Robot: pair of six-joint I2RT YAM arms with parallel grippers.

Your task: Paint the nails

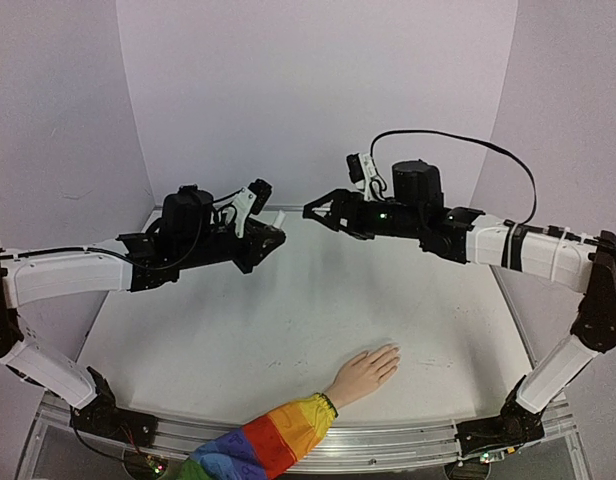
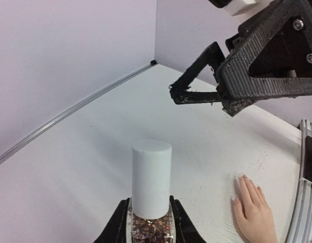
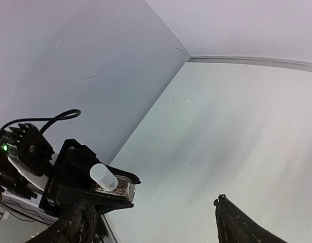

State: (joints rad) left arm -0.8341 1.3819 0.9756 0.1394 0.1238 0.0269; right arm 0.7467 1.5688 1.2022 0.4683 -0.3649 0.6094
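A small flesh-coloured hand [image 1: 363, 374] with a rainbow-striped sleeve [image 1: 273, 442] lies flat at the table's near edge, its tiny pale nails [image 1: 392, 351] pointing right. It also shows in the left wrist view [image 2: 255, 210]. My left gripper [image 1: 272, 234] is shut on a glitter polish bottle with a white cap [image 2: 152, 179] and holds it raised over the table's far side, just left of centre. My right gripper [image 1: 313, 211] is open and empty. It hovers just right of the bottle, fingers [image 3: 236, 224] spread wide. The bottle shows in the right wrist view [image 3: 109, 180].
White walls [image 1: 318, 90] close off the back and sides of the white table [image 1: 288, 320]. A metal rail [image 1: 388, 438] runs along the near edge, with both arm bases on it.
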